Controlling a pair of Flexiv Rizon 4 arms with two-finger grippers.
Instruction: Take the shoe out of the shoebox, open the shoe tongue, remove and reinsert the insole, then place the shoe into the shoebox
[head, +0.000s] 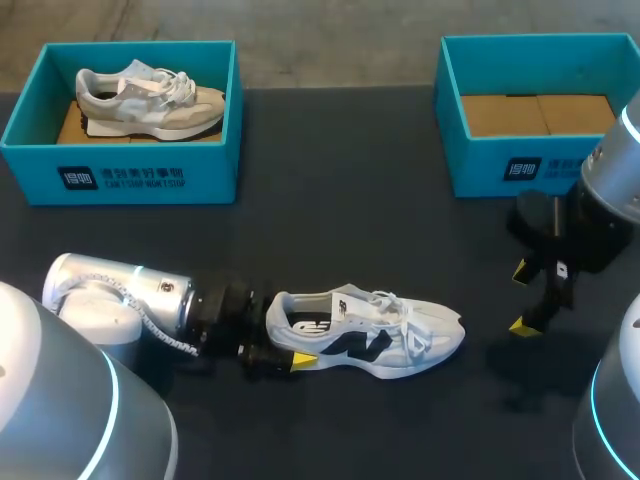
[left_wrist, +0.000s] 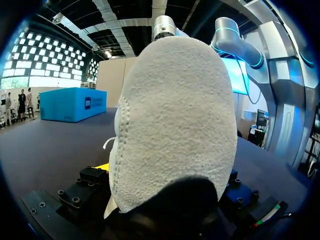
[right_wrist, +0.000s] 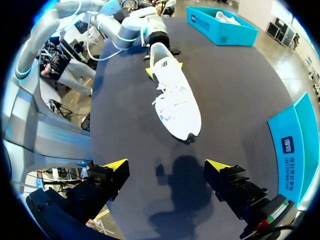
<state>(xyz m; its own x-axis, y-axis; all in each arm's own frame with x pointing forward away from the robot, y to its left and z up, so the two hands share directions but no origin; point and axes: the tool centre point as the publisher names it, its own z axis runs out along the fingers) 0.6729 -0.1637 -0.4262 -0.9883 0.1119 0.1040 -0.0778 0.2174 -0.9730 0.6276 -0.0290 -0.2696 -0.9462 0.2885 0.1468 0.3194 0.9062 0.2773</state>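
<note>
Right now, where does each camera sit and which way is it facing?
Head view: above and behind, looking down on the table; both arms show, left gripper shut on the white shoe, right gripper open.
Left wrist view: on the left wrist, looking forward at the shoe's heel, close up; one yellow tip shows.
Right wrist view: on the right wrist, facing the shoe's toe; both its yellow tips show.
Shared: head and right wrist views both show the whole shoe and left gripper.
</note>
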